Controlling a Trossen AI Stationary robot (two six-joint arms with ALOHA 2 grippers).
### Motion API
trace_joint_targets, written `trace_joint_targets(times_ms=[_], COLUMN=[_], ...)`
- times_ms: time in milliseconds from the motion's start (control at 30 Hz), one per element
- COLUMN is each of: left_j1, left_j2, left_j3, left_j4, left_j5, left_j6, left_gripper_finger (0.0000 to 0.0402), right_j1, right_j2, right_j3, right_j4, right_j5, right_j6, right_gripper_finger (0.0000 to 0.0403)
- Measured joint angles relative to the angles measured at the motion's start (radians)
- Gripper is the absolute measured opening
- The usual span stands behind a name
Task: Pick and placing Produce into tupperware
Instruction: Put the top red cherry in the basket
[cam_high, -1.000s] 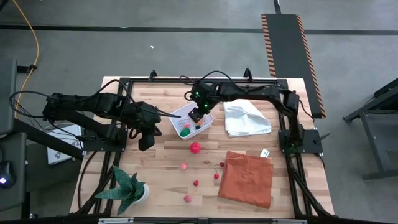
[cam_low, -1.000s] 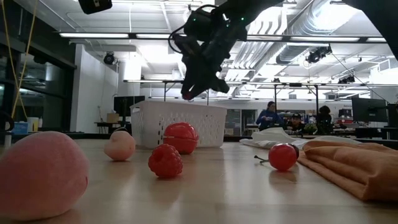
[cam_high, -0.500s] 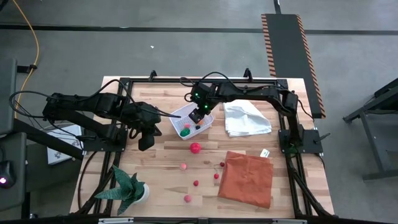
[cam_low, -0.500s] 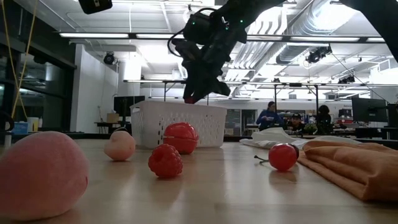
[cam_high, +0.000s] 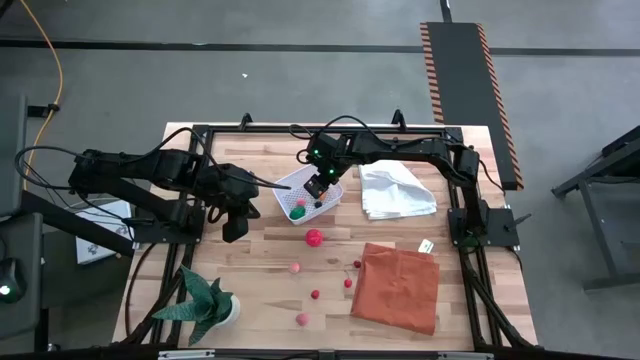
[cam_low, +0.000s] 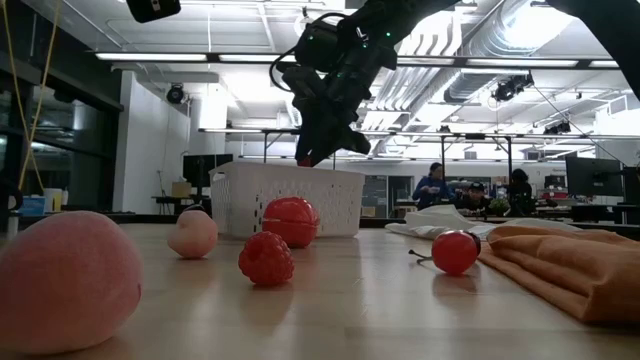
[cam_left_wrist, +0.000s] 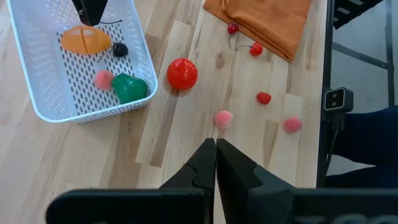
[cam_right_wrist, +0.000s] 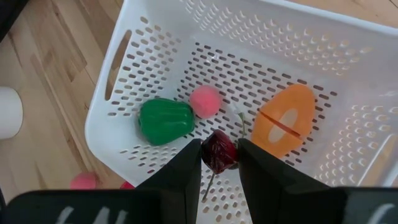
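Note:
The white perforated tupperware (cam_high: 308, 197) sits left of the table's middle. It holds a green piece (cam_right_wrist: 165, 120), a pink ball (cam_right_wrist: 205, 101) and an orange slice (cam_right_wrist: 283, 121). My right gripper (cam_high: 319, 186) hangs over the tub, shut on a dark-red cherry (cam_right_wrist: 219, 152). Loose produce lies on the wood nearer the front: a red ball (cam_high: 314, 237), pink balls (cam_high: 295, 267), small red ones (cam_high: 315, 295). My left gripper (cam_left_wrist: 216, 146) is shut on nothing and hangs above the table to the left of the tub. My right gripper pinches the dark-red cherry's round body (cam_right_wrist: 219, 152) between its two fingers. The fingers slant down from the table's right and far side. The cherry is lifted clear, above the tub's floor, with a thin stem (cam_right_wrist: 208, 185) trailing from it.
A white cloth (cam_high: 397, 190) lies right of the tub. An orange cloth (cam_high: 397, 287) covers the front right, with two cherries (cam_high: 357, 264) at its left edge. A green spiky potted plant (cam_high: 205, 305) stands at the front left. People sit in the room behind (cam_low: 435, 187).

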Motion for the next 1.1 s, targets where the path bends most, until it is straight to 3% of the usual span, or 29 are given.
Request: trace_joint_targets(times_ms=[367,700,1100], left_j1=[0.0,0.0,0.0], left_j2=[0.0,0.0,0.0], left_j3=[0.0,0.0,0.0], left_j4=[0.0,0.0,0.0], left_j5=[0.0,0.0,0.0], left_j6=[0.0,0.0,0.0], left_gripper_finger=[0.0003,0.0003,0.0003], right_j1=[0.0,0.0,0.0], right_j2=[0.0,0.0,-0.001], right_j3=[0.0,0.0,0.0], right_j4=[0.0,0.002,0.016], right_j5=[0.0,0.016,0.019], right_j6=[-0.03,-0.037,-0.034], right_gripper_finger=[0.009,0.0148,0.0151])
